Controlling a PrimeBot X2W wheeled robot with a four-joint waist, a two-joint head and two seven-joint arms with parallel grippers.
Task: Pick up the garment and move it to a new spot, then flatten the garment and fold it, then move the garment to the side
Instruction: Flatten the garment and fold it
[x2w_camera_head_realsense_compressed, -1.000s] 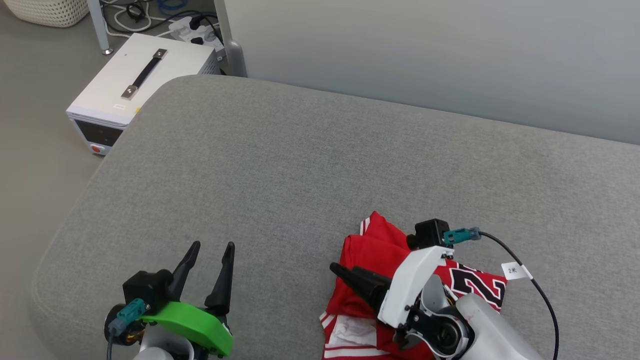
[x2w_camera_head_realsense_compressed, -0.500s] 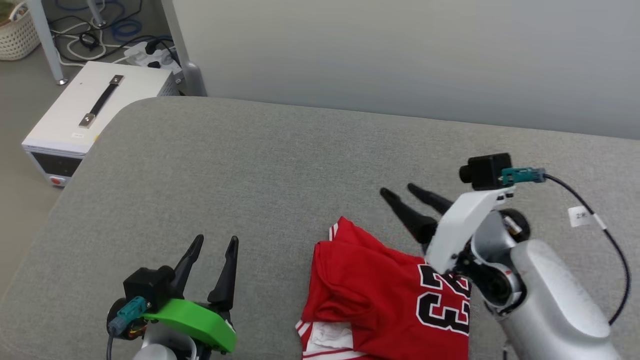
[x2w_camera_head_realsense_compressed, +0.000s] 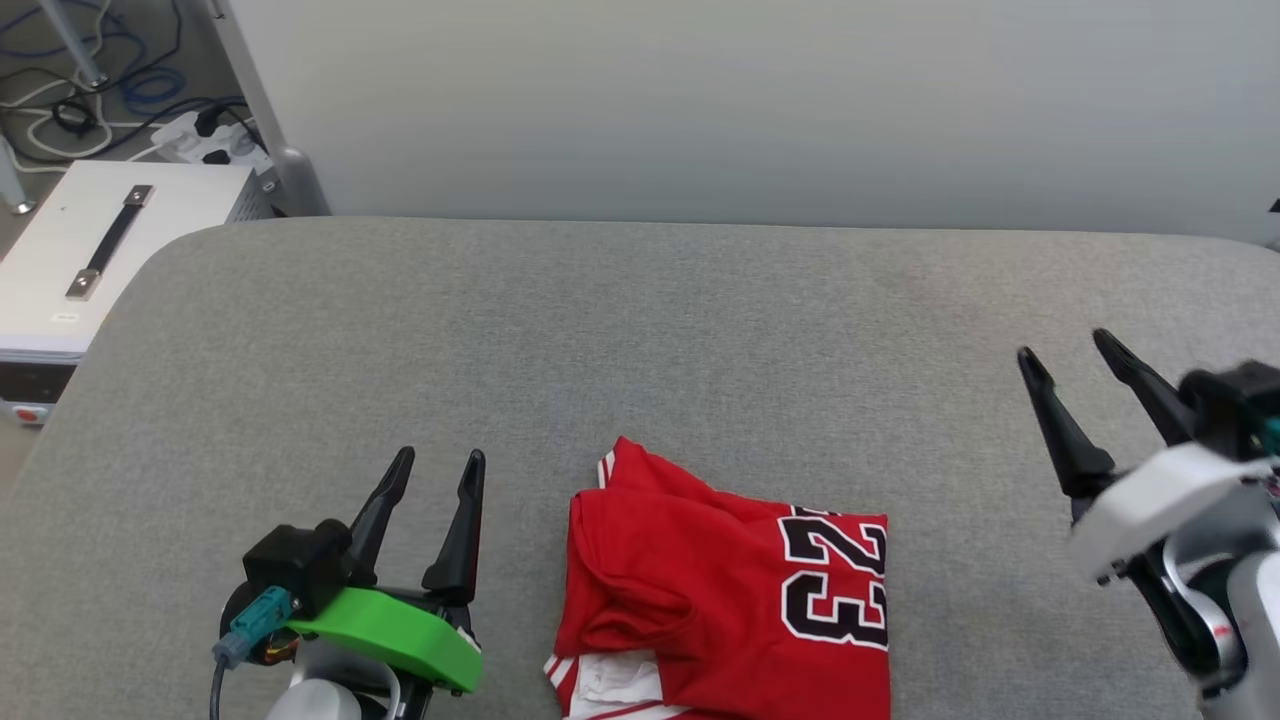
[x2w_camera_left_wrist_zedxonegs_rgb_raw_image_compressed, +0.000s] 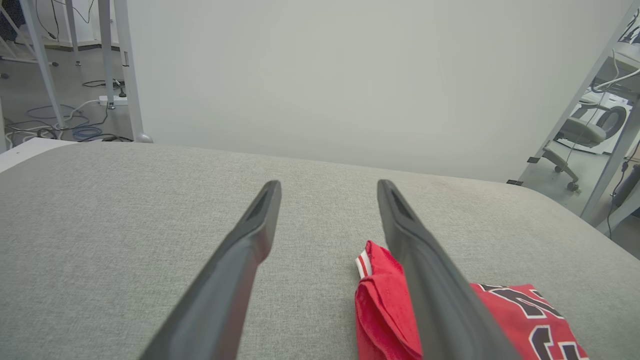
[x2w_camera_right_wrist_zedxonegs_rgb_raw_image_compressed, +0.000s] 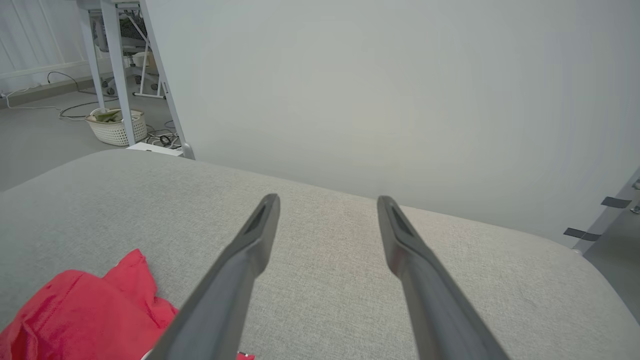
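Now, head view. The garment (x2w_camera_head_realsense_compressed: 700, 590) lies on the grey cushion (x2w_camera_head_realsense_compressed: 600, 320) at lower centre of the frame, near the bottom edge. It is a compact red rectangle with the number 23 facing up. Its left side is bunched in a loose roll, and a bit of white sleeve with stripe trim peeks out at the lower left corner. The left gripper (x2w_camera_head_realsense_compressed: 440, 460) is at lower left, just beside the garment but not touching it, fingers parted and empty. The right gripper (x2w_camera_head_realsense_compressed: 1062, 347) is at the right edge, well apart from the garment, fingers spread wide, nothing between them. A white box with a handle (x2w_camera_head_realsense_compressed: 100, 250) sits at the upper left, off the cushion.

Left wrist view. The left gripper (x2w_camera_left_wrist_zedxonegs_rgb_raw_image_compressed: 328, 185) has its fingers splayed over bare cushion. The garment (x2w_camera_left_wrist_zedxonegs_rgb_raw_image_compressed: 380, 310) is at lower right, partly hidden behind the right-hand finger. No contact that I can see.

Right wrist view. The right gripper (x2w_camera_right_wrist_zedxonegs_rgb_raw_image_compressed: 328, 198) is fully open above bare cushion. A red corner of the garment (x2w_camera_right_wrist_zedxonegs_rgb_raw_image_compressed: 85, 315) shows at lower left, clear of the fingers.

Progress, as a judgement: flattening and folding look done, though the fold is untidy on one side. Whether this spot is already "the side" cannot be told. If not, one last pick and shift remains.
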